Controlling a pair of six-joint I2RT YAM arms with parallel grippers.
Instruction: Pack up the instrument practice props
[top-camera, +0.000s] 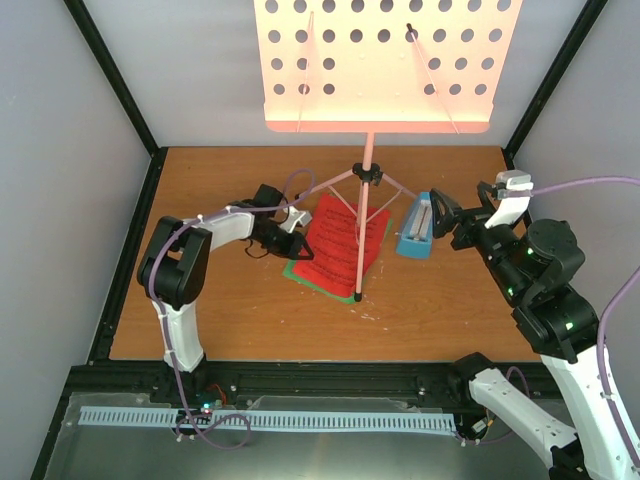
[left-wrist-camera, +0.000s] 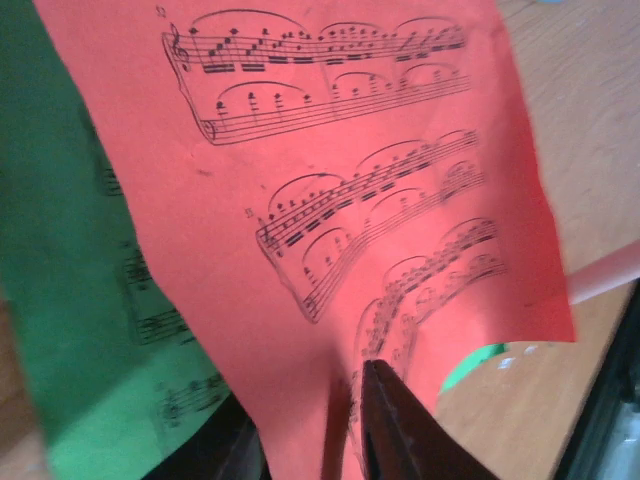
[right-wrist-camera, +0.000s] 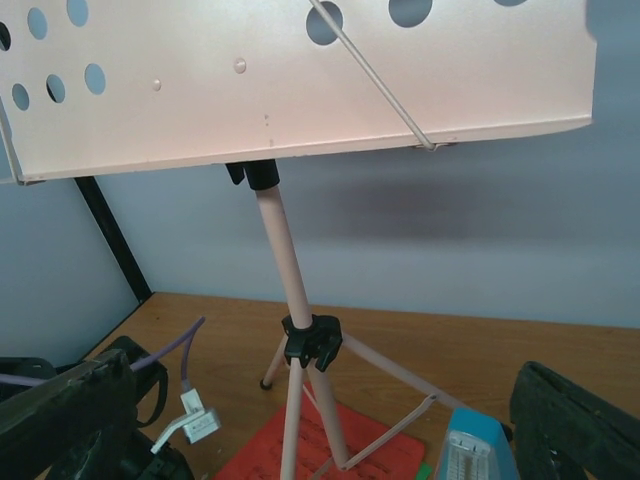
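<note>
Standing toward the back of the tabletop (top-camera: 440, 310), the pink music stand (top-camera: 368, 150) straddles a red page (top-camera: 335, 240) lying on a green page (top-camera: 297, 270), the blue metronome (top-camera: 415, 232) just right of them. The left fingers (left-wrist-camera: 395, 430) meet the red page's buckled edge, but whether they clamp it I cannot tell; the right fingers (right-wrist-camera: 570, 420) are spread wide high above the table, holding nothing.

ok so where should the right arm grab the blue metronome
Probably pinch the metronome across its flat side faces, below the narrowing top, coming from the right: the open right gripper faces it, while the stand's leg and red pages crowd its left.
</note>
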